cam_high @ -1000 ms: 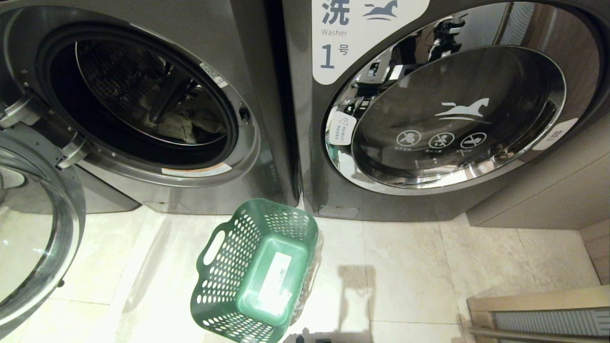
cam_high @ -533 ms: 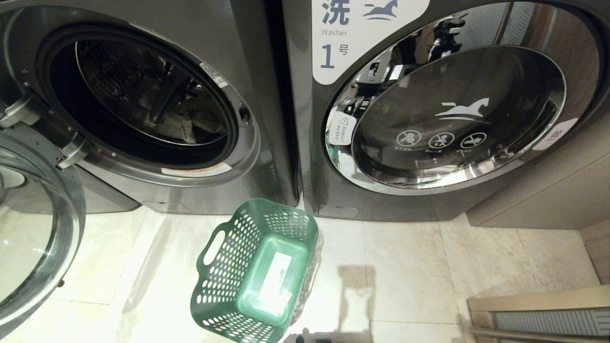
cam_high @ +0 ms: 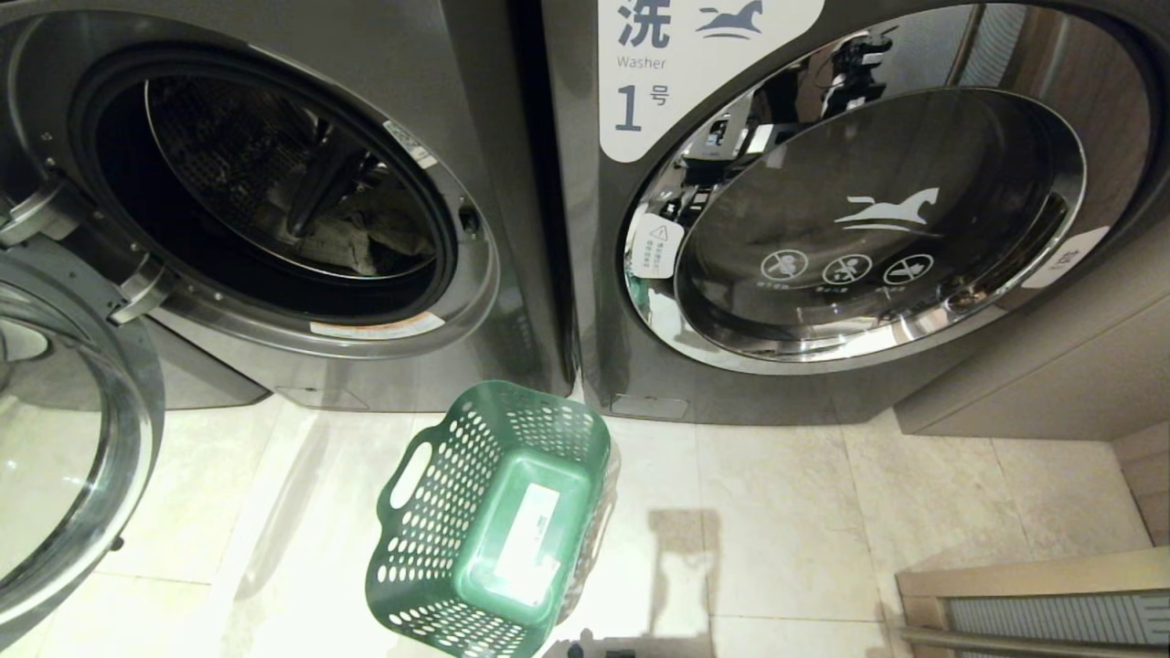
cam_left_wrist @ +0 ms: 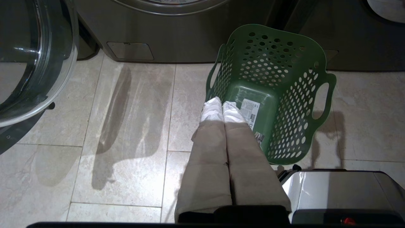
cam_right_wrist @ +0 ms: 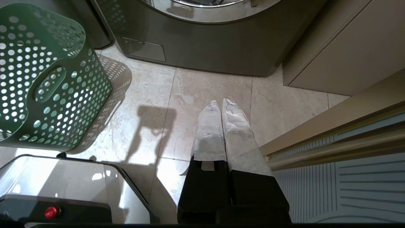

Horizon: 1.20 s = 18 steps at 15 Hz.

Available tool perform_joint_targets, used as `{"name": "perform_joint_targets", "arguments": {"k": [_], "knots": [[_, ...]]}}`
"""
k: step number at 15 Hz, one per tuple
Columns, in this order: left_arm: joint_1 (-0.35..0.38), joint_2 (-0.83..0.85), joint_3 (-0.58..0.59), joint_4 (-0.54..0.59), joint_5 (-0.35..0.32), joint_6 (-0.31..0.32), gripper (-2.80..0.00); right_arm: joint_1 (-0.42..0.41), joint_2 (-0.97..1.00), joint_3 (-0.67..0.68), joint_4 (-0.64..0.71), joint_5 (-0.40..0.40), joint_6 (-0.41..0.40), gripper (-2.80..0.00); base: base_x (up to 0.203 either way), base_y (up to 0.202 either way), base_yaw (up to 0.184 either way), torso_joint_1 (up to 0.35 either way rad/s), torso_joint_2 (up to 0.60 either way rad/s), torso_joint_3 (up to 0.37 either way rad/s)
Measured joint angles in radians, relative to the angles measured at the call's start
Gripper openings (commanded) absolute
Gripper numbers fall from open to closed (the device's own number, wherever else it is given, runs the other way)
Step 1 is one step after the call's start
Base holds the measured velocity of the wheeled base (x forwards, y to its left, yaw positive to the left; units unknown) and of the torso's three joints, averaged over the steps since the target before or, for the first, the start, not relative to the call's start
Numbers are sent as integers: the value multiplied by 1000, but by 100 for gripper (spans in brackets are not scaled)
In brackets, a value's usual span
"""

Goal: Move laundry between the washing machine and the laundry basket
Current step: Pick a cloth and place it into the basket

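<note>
Nothing has moved since the earlier frames; the basket, the machines and the cloth all sit where they were.

At the far left of the head view the round glass door (cam_high: 64,439) hangs open. Next to it, in the upper left, is the washing machine (cam_high: 475,91), dark grey metal with a shiny ring round its hole. Inside the dark drum lies the laundry (cam_high: 361,242), soft and crumpled, pale and darker bits, though it is hard to see how many pieces. At the bottom middle the laundry basket (cam_high: 494,521) stands on the pale stone floor (cam_high: 804,512). It is green plastic full of round holes, and it looks empty. On the right is the other washer (cam_high: 859,219), its door closed.

The left gripper (cam_left_wrist: 222,106) hangs over the near edge of the basket, cloth-wrapped fingers pressed together, holding nothing. The right gripper (cam_right_wrist: 221,106) hangs over bare floor, fingers together too.

To do this step well, one gripper should probably open wide, reach deep into the drum, and pinch a thick fold so the floppy cloth does not slip.
</note>
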Motion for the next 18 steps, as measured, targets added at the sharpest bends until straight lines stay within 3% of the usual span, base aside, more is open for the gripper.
{"name": "perform_joint_targets", "arguments": {"k": [7,18], "knots": [[1,0,0,1,-1,3,-280,1,0,0,-1,0,5,-280,1,23,0,2,1,1],[0,0,0,1,-1,3,-280,0,0,1,0,-1,7,-280,0,193,-1,3,3,3]]}}
